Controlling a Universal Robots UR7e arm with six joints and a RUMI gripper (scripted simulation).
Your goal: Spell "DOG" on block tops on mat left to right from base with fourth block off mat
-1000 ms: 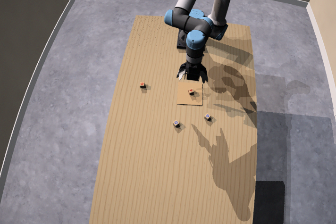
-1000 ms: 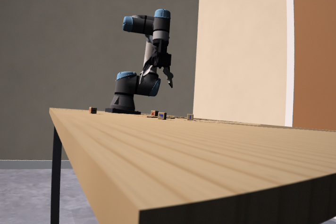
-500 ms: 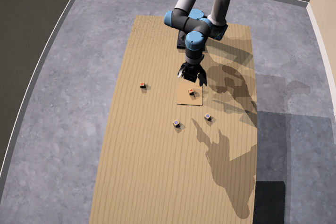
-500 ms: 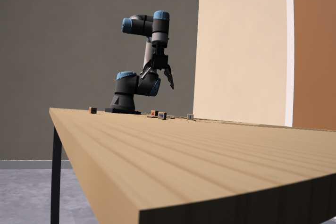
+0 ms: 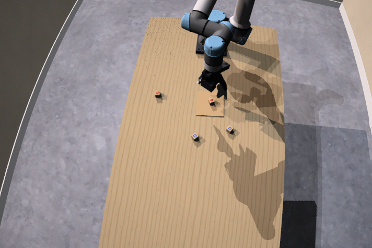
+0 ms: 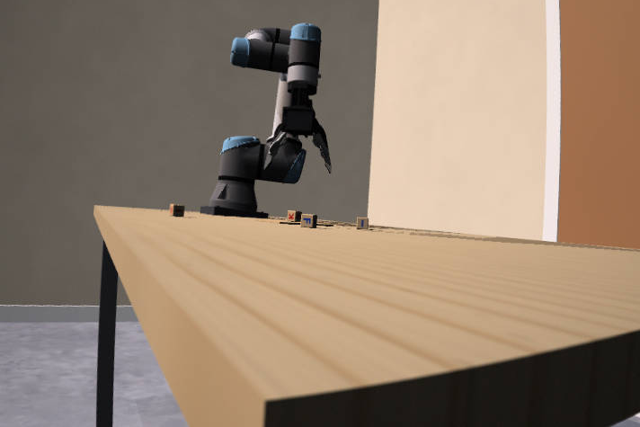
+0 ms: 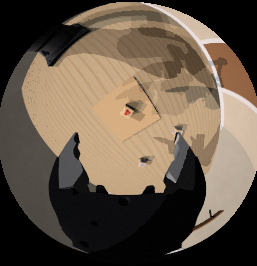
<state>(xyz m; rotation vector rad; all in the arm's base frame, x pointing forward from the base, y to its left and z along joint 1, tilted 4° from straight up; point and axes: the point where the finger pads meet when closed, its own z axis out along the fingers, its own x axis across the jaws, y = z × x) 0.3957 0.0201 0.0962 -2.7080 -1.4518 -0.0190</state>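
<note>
While one block with a red mark on its top (image 5: 211, 101) (image 6: 293, 215) (image 7: 127, 111) is seated on the mat (image 5: 202, 108) (image 6: 288, 222) (image 7: 107, 112), the other three are spread over the table outside it, and no row is formed. On the mat block, the top letter is too small to be read with certainty, though a red K can be made out on a side face in the exterior view. Beyond the mat, on the side away from the robot's base, the block topped with a blue D (image 5: 229, 128) (image 6: 361, 222) (image 7: 178, 129) and the block topped with a blue O (image 5: 195, 136) (image 6: 308, 220) (image 7: 143, 162) are placed well apart from each other. Off to the robot's right, the block with a red, rounded top letter (image 5: 157, 93) (image 6: 176, 209) is set apart; that letter cannot be read surely.

The gripper (image 5: 211, 90) (image 6: 297, 169) (image 7: 126, 133) is held above the table, near the mat as seen from the top, and no block is touched by it. Its jaws are spread wide, with nothing gripped. The arm is carried on a dark base (image 5: 198, 50) (image 6: 207, 209), fixed on the wooden table (image 5: 168, 179) (image 6: 361, 308) (image 7: 55, 100), across which broad shadows are cast.
</note>
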